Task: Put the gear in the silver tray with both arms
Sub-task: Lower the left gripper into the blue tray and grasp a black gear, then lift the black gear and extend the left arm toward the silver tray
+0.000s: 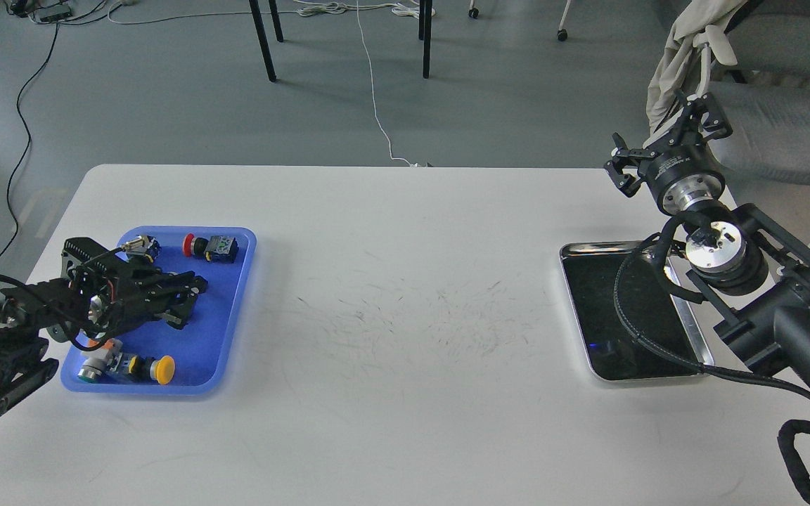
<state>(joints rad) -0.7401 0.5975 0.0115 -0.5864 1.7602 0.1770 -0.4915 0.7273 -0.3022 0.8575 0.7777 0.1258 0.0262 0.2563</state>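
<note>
The silver tray (591, 302) lies empty at the table's right side, partly behind my right arm and its cable. My right gripper (661, 151) is raised beyond the tray's far end, open and empty. My left gripper (190, 299) reaches low into the blue plastic tray (226, 330) at the left. Its dark fingers sit around a small black part, probably the gear (197, 284), at the fingertips. I cannot tell whether the fingers grip it.
The blue tray also holds a red push button (197, 246), a yellow push button (159, 369) and other small parts (134, 246). A grey chair with a cloth (763, 105) stands close behind my right gripper. White table (405, 316) between the trays.
</note>
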